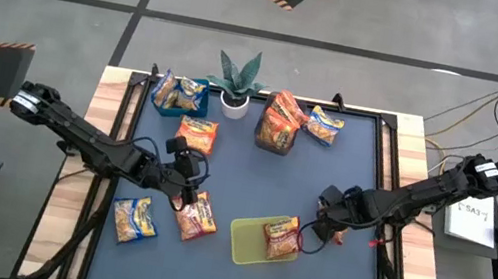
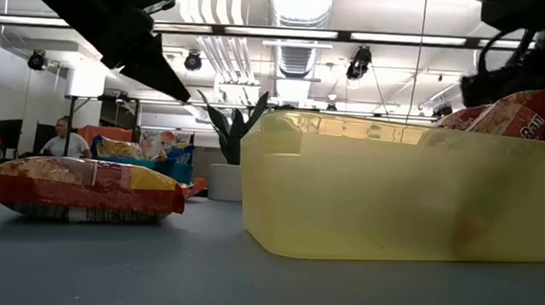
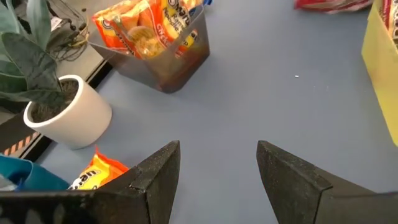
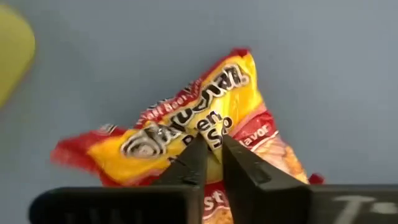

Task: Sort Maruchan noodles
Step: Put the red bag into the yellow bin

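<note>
My right gripper [image 1: 325, 216] stands just right of the yellow-green bin [image 1: 246, 246], shut on a red-and-yellow Maruchan packet [image 4: 180, 124] over the blue table. The arm hides most of that packet in the high view. A red packet [image 1: 281, 238] lies in the bin. My left gripper [image 1: 188, 188] hovers open over the table's left half with nothing between its fingers [image 3: 158, 171]. Just in front of it a red packet [image 1: 196, 217] lies flat on the table, and a yellow-and-blue one [image 1: 134, 220] lies to the left of that. My right gripper pinches the packet's printed face [image 4: 214, 124], near its middle, between its two fingers. They come from above, pointing steeply down. The wrapper rises to a peak at the fingers. I cannot tell whether the packet is clear of the table.
At the back stand a blue bin [image 1: 199, 86] with packets, a potted plant [image 1: 236, 82] and a dark clear bin [image 1: 278, 129] with orange packets. A yellow-and-blue packet [image 1: 324, 127] lies beside the clear bin, and an orange one [image 1: 196, 134] lies below the blue bin.
</note>
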Available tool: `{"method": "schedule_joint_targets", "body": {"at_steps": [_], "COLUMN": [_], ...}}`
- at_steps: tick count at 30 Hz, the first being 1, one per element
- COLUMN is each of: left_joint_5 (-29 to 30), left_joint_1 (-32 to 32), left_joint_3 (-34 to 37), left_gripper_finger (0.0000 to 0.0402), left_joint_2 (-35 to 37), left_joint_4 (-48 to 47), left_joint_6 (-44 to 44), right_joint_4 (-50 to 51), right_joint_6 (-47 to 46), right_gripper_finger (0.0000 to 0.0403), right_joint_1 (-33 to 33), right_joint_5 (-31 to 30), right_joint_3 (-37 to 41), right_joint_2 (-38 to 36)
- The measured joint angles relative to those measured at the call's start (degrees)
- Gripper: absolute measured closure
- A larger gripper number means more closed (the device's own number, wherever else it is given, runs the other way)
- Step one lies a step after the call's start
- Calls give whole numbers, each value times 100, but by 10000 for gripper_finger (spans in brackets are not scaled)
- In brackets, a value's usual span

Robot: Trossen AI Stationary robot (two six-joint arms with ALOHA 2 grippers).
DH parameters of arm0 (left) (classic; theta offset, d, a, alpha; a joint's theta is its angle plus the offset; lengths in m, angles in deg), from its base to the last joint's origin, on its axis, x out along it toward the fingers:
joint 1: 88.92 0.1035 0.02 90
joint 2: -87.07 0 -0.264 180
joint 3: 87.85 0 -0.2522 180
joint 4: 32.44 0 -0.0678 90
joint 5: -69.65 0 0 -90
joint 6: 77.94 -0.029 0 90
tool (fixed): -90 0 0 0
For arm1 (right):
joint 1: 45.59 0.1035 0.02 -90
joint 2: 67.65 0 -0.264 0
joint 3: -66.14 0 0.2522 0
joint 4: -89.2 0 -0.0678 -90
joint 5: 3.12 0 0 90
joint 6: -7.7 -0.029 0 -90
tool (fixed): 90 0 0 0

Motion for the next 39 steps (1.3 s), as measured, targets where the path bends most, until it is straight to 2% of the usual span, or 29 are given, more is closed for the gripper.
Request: {"method": "schedule_joint_targets", "body": {"at_steps": [4, 7, 9, 13, 17, 22, 26, 29, 33, 39], "left_joint_5": [166, 209, 209, 207, 200, 185, 187, 187, 188, 187], "left_joint_1": [-1, 6, 6, 6, 5, 2, -1, 1, 6, 23], "left_joint_3": [2, 2, 2, 2, 2, 2, 2, 2, 2, 2], "left_gripper_finger": [206, 206, 206, 206, 206, 206, 206, 206, 206, 206], "left_joint_2": [0, 0, 0, 0, 0, 0, -28, -115, -264, -445], "left_joint_4": [201, 391, 565, 905, 1083, 1101, 1132, 1219, 1312, 1651], "left_joint_6": [-179, -349, -427, -515, -536, -421, -419, -425, -474, -633], "right_joint_4": [-303, -565, -971, -2038, -2114, -1095, -236, 25, -455, -2554], "right_joint_6": [516, 941, 1275, 2228, 2727, 2378, 1662, 1229, 1159, 2010], "right_gripper_finger": [393, 394, 394, 394, 394, 394, 394, 394, 394, 394], "right_joint_1": [-174, -444, -640, -1016, -1281, -1503, -1495, -1497, -1496, -1500], "right_joint_5": [-1258, -1972, -2309, -2511, -2085, -684, -386, -311, -292, -22], "right_joint_3": [-96, -112, -103, -73, -310, -601, -533, -331, -56, 87], "right_joint_2": [-4, -4, -4, 9, -71, -162, -136, -69, 22, 138]}}
